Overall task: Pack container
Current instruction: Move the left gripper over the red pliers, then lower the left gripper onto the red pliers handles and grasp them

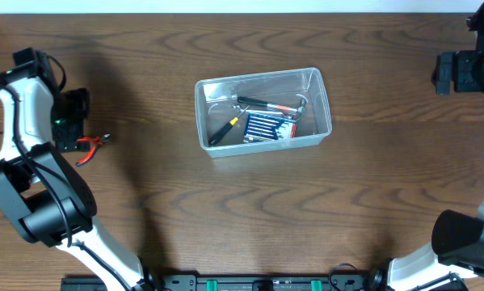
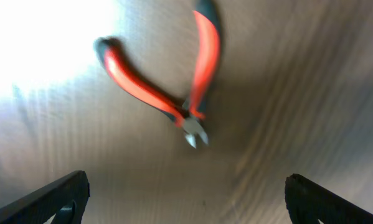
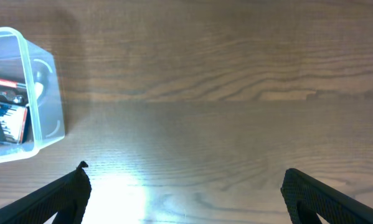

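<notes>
- Pliers [image 2: 185,112], red-handled, lay flat on table [image 1: 250,218] at left side, handles spread.
- Left gripper [image 2: 186,186] hung just over them, fingers wide apart, nothing held, not touching pliers.
- Container [image 1: 258,145] sat upright mid-table, well apart from both grippers, with tools [image 1: 262,103] and a blue pack [image 1: 267,127] inside.
- Right gripper [image 3: 183,177] sat far right, fingers wide, nothing held.

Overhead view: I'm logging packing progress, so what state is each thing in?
container, upright, uncovered, holding several tools.
pliers, on the table outside it, handles spread.
left gripper, jaws open, empty, by the pliers.
right gripper, jaws open, empty, over bare table.
</notes>
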Controlling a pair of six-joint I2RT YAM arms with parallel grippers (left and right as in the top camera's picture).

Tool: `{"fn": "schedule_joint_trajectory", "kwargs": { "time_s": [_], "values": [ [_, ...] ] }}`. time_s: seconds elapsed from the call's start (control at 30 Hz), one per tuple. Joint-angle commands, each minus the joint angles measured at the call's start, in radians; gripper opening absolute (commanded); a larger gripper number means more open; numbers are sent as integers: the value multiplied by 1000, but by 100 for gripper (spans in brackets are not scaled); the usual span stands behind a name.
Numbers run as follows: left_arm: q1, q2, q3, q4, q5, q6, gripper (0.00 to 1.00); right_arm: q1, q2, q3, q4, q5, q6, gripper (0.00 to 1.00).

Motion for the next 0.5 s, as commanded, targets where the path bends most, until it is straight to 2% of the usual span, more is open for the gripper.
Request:
{"fn": "schedule_joint_trajectory", "kwargs": {
  "time_s": [0.0, 0.43, 0.47],
  "values": [
    [39, 6, -6, -19, -4, -18, 99, -10, 0, 0, -8, 12, 18, 99],
    [48, 12, -6, 79, -44, -15, 100, -10, 0, 0, -47, 12, 17, 99],
    [48, 12, -6, 77, -44, -15, 95, -10, 0, 0, -49, 12, 17, 99]
  ]
}}
